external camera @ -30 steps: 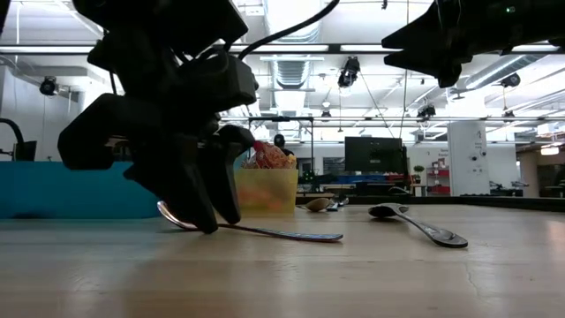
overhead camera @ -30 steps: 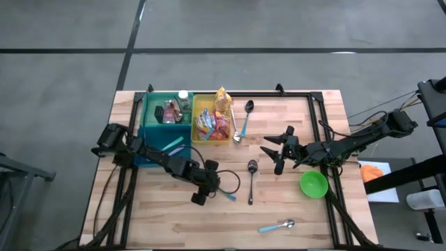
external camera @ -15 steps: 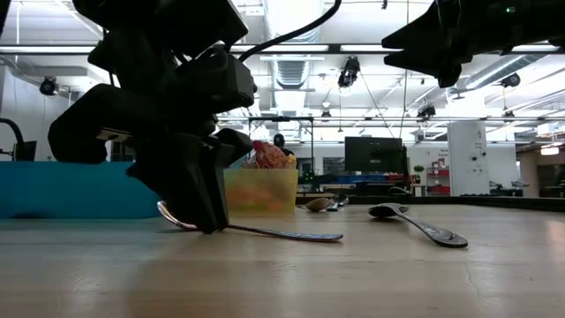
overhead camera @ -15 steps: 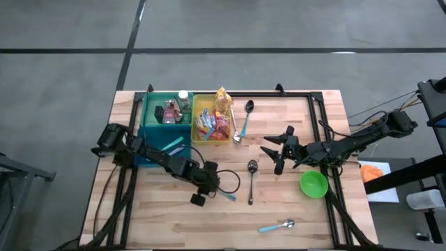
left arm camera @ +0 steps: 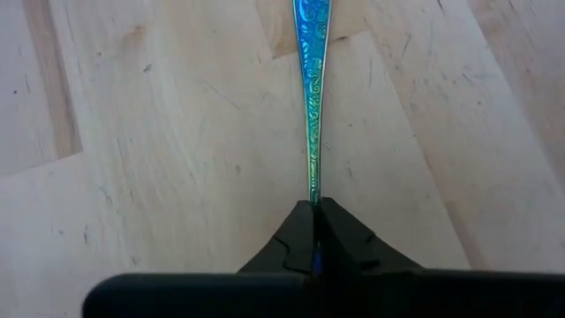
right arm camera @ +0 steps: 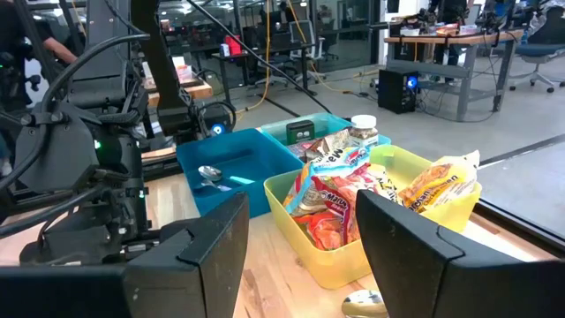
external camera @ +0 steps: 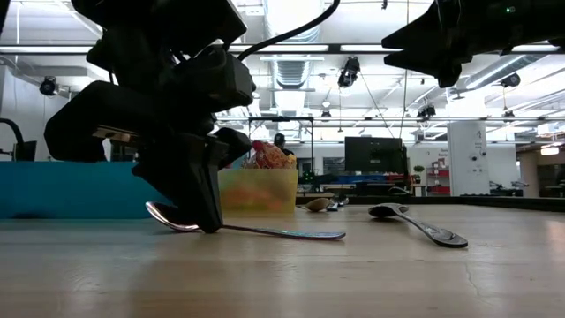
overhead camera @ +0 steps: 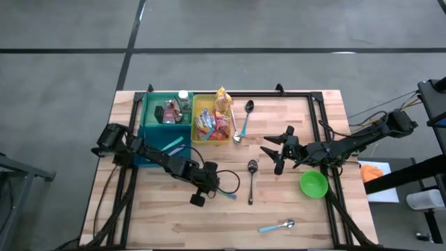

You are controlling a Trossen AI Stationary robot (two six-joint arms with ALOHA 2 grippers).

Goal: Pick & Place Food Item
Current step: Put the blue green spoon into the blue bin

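1. The food items, a heap of bright snack packets [overhead camera: 218, 123], fill a yellow plastic bin [overhead camera: 200, 104] at the far side of the wooden table [overhead camera: 167, 223]; the right wrist view shows crinkled wrappers standing above the bin's rim.
2. Just beside the yellow bin, toward the left arm's side, stands a teal bin [overhead camera: 151, 106] holding small packaged goods and a white-capped bottle [overhead camera: 183, 95].
3. A blue open tray [overhead camera: 162, 144] touches the teal bin on its near side; the right wrist view shows a spoon lying in it.
4. The left gripper [overhead camera: 221, 190] is down at the tabletop near the middle, its fingers pressed together on the handle of a blue iridescent patterned metal spoon [left arm camera: 311, 97].
5. In the left wrist view the spoon's handle runs straight out from between the closed fingertips [left arm camera: 300, 231] and lies along the wood.
6. In the low view the spoon lies low along the wood, its bowl on one side of the dark gripper and its handle on the other.
7. The right gripper [overhead camera: 273, 149] hovers above the table, right of centre, with its fingers apart and nothing between them.
8. A dark metal spoon [overhead camera: 251, 178] lies between the two grippers, apart from both.
9. A lime-green round bowl [overhead camera: 313, 184] sits near the right arm.
10. A silver spoon with a light blue handle [overhead camera: 277, 226] lies near the front edge.
11. Another blue-handled spoon [overhead camera: 244, 122] lies just beside the yellow bin.
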